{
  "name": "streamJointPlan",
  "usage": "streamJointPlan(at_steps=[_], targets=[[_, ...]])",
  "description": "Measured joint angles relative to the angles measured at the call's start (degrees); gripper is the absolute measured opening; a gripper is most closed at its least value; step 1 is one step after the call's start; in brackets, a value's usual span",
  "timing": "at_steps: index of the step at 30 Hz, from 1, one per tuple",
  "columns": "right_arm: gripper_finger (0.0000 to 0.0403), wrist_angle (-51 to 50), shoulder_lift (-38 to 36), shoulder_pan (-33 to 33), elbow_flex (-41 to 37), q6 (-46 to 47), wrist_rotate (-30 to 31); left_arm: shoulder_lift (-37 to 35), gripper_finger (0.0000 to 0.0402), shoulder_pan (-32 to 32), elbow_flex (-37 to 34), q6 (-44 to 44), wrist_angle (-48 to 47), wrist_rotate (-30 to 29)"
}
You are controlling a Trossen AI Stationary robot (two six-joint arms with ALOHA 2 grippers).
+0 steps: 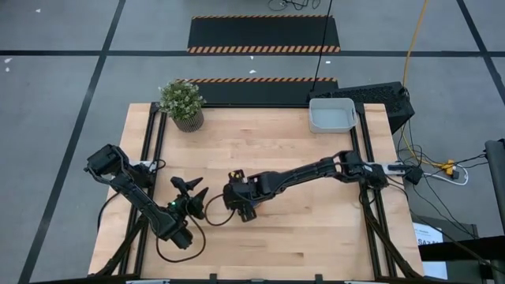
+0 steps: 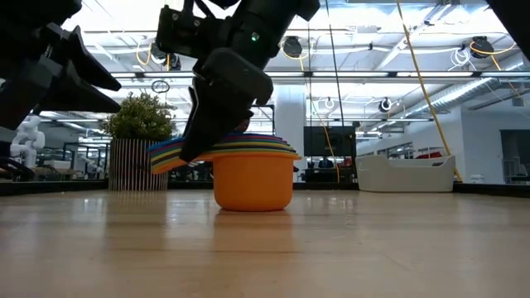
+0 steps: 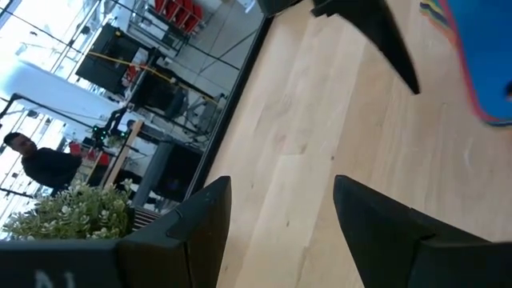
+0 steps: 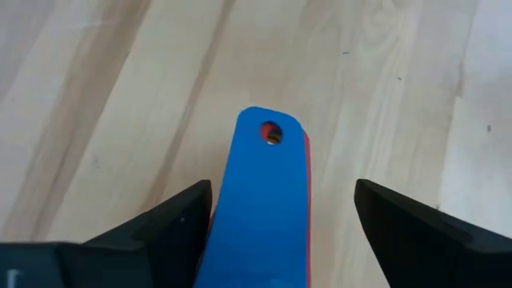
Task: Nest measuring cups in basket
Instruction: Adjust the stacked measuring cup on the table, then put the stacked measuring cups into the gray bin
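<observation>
Low and both wrist views show nested measuring cups (image 2: 252,170).

Overhead looking down, table-level facing room, 2 close wrist views

Desk (image 1: 316,229) lay bare between cup stack (image 2: 252,170) and basket (image 1: 331,115); potted plant (image 1: 183,102) stood at far left corner, right pincer crowded the stack.
</observation>
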Motion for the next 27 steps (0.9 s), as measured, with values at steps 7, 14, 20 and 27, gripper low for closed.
streamJointPlan(at_steps=[7, 14, 20, 27], targets=[[0.0297, 0.6, -2.1, 0.7, 0.0, 3.2, -1.7, 0.0, 0.0223, -0.2, 0.0, 6.2, 9.2, 0.3], [0.0297, -0.4, -7.3, 3.3, 0.0, 12.0, -1.9, 0.0, 0.0252, -2.1, -0.2, 34.6, 27.3, 0.8], [0.0297, -1.2, -10.2, 7.1, 0.0, 20.2, -1.7, 0.0, 0.0322, -2.9, -6.9, 56.0, 46.4, 0.6], [0.0297, -1.9, -10.6, 12.3, 0.0, 28.2, -1.5, 0.1, 0.0353, -2.6, -13.4, 71.1, 62.5, 2.0]])
